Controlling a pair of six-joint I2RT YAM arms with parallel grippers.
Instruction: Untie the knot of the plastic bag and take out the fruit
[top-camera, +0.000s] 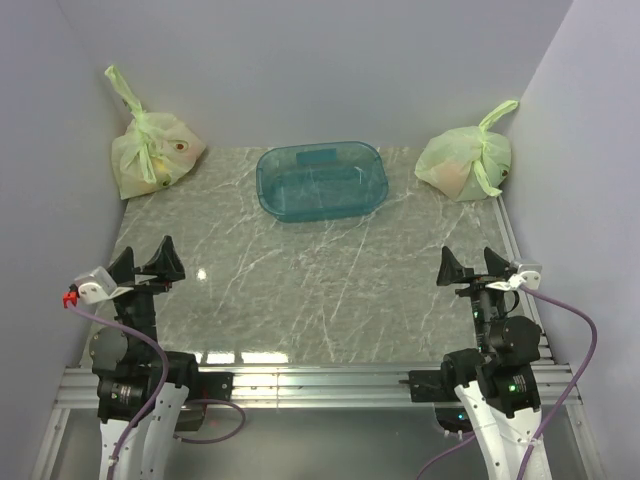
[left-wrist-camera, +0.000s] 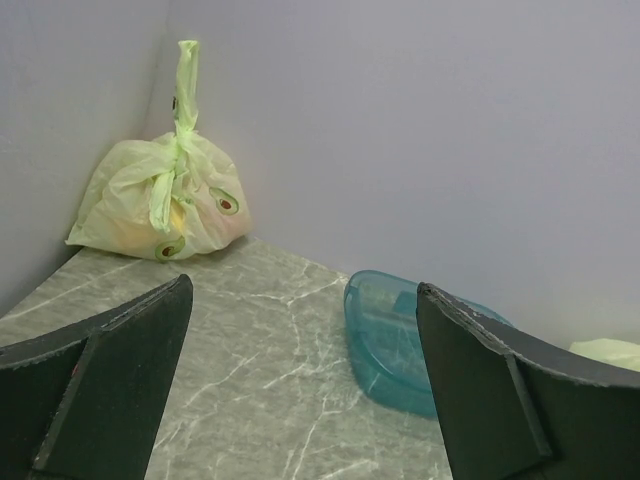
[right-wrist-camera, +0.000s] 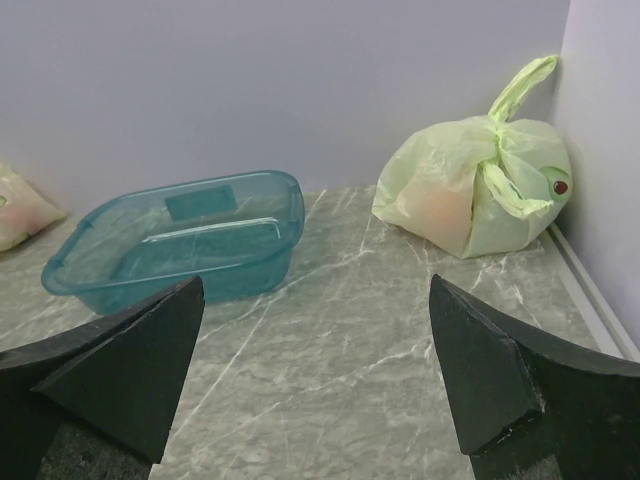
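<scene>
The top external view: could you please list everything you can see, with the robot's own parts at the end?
Plastic bags: two, pale green, tied shut; far-left bag in the far left corner, far-right bag in the far right corner.
Tub: one, translucent teal, far middle of the table, between the bags.
Table: one, grey marbled.
Grippers: two, black, both open, at the near edge; left gripper, right gripper.
</scene>
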